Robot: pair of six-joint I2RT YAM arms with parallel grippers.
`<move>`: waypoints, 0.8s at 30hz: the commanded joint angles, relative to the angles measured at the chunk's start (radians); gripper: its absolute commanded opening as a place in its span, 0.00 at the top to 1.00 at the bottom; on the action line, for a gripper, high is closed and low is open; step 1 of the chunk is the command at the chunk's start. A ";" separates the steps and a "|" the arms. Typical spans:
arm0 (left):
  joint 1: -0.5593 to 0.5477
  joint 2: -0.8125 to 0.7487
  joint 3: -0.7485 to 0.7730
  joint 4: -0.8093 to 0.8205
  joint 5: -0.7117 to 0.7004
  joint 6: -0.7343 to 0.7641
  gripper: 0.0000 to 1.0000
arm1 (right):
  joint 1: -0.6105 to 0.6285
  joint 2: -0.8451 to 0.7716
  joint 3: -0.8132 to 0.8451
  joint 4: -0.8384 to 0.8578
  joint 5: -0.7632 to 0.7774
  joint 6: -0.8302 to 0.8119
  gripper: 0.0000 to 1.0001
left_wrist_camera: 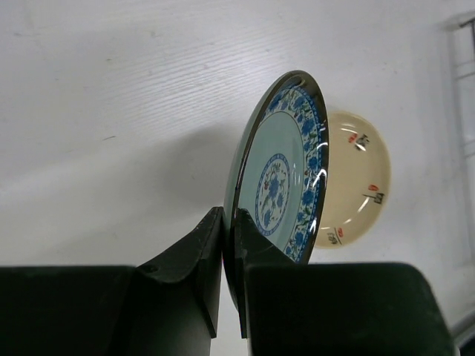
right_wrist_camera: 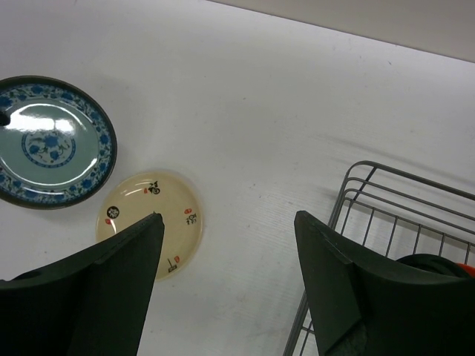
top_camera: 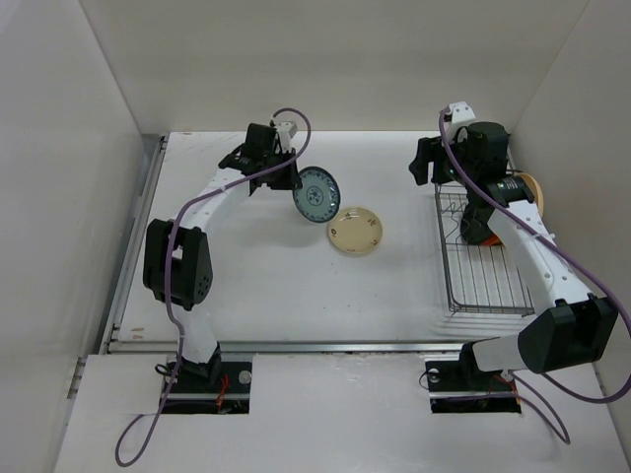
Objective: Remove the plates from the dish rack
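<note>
My left gripper (top_camera: 289,177) is shut on the rim of the teal-blue patterned plate (top_camera: 317,194) and holds it on edge above the table; in the left wrist view the plate (left_wrist_camera: 286,178) stands between the fingers (left_wrist_camera: 200,259). The cream plate (top_camera: 356,230) lies flat on the table just right of it, and shows in the left wrist view (left_wrist_camera: 356,185) and the right wrist view (right_wrist_camera: 159,219). My right gripper (top_camera: 426,163) is open and empty above the table at the far left corner of the silver dish rack (top_camera: 471,286). An orange plate (top_camera: 476,229) and a tan plate (top_camera: 533,189) show partly behind the right arm.
White walls enclose the table on the left, back and right. The rack's wire corner (right_wrist_camera: 356,185) sits right of my right gripper's fingers (right_wrist_camera: 334,274). A metal rail (top_camera: 138,227) runs along the table's left edge.
</note>
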 commanded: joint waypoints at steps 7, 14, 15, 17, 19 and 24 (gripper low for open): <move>0.002 0.026 0.013 0.040 0.249 0.051 1.00 | -0.007 -0.023 -0.002 0.014 -0.002 0.012 0.23; -0.047 0.089 0.032 0.031 0.269 0.087 1.00 | -0.007 -0.023 -0.002 0.014 -0.002 0.012 0.23; -0.047 0.089 0.032 0.031 0.269 0.087 1.00 | -0.007 -0.032 -0.002 0.014 -0.002 0.012 0.23; -0.047 0.100 0.032 0.031 0.280 0.087 1.00 | -0.007 -0.032 -0.002 0.004 -0.011 0.012 0.23; -0.058 0.118 0.032 0.031 0.280 0.087 1.00 | -0.007 -0.032 -0.002 0.004 -0.011 0.012 0.23; -0.090 0.162 0.059 0.019 0.280 0.087 1.00 | -0.017 -0.032 -0.002 0.004 -0.011 0.012 0.23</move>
